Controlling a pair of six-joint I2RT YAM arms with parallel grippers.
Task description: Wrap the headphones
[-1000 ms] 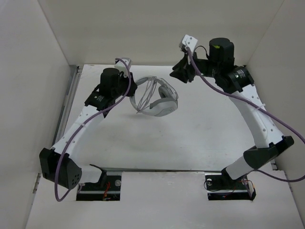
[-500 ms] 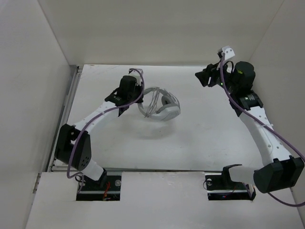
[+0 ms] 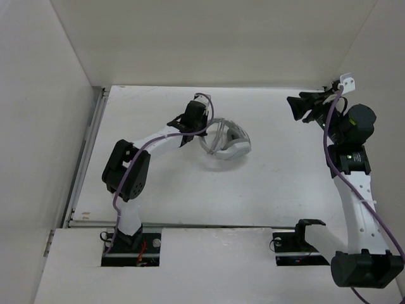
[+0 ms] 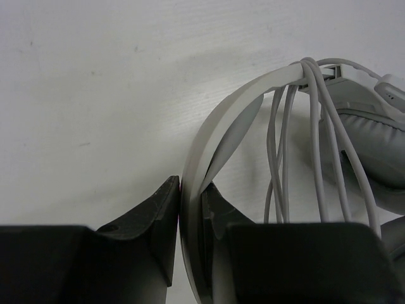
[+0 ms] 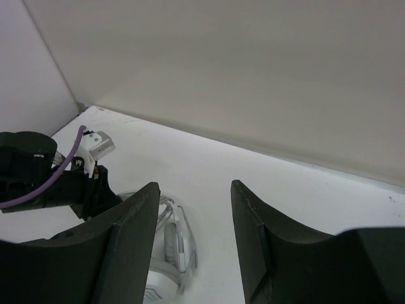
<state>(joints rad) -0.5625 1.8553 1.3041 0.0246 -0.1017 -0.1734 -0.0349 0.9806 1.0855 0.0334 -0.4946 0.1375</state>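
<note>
Top external view shows a white tabletop (image 3: 190,190) boxed by plain pale walls (image 3: 209,44). White over-ear headphones with grey pads and thin grey cord (image 3: 229,144) have their headband (image 4: 234,102) pinched in the jaws of the left gripper (image 3: 204,128). The left wrist view shows cord loops (image 4: 309,76) draped over the headband beside those jaws. The right gripper (image 5: 193,190) is spread and empty, with the headphones well beyond its jaws.

headphones (image 3: 229,143) on table (image 3: 190,190), left tool (image 4: 180,193) at their left
</note>
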